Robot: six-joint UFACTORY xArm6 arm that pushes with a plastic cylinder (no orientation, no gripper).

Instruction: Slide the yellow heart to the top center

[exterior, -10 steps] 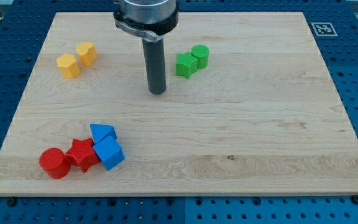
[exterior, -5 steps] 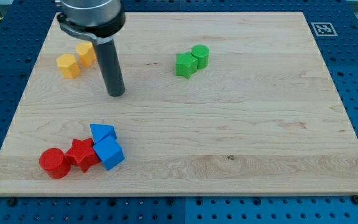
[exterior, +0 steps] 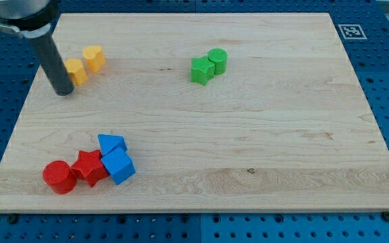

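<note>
Two yellow blocks sit near the board's upper left. The one that looks like a heart [exterior: 94,58] lies up and to the right of the other yellow block [exterior: 78,71], almost touching it. My tip [exterior: 63,92] rests on the board just left of and below the lower yellow block, and the rod hides that block's left edge. The tip is apart from the yellow heart, down and to its left.
A green star-like block [exterior: 200,69] and a green cylinder [exterior: 217,60] touch above the middle. At the lower left cluster a red cylinder [exterior: 59,177], a red star [exterior: 89,167], a blue cube [exterior: 119,167] and a blue triangle [exterior: 111,144]. The wooden board [exterior: 262,135] carries all of them.
The rod has swept left across the board, from beside the green blocks to the left side of the yellow blocks. No block has moved.
</note>
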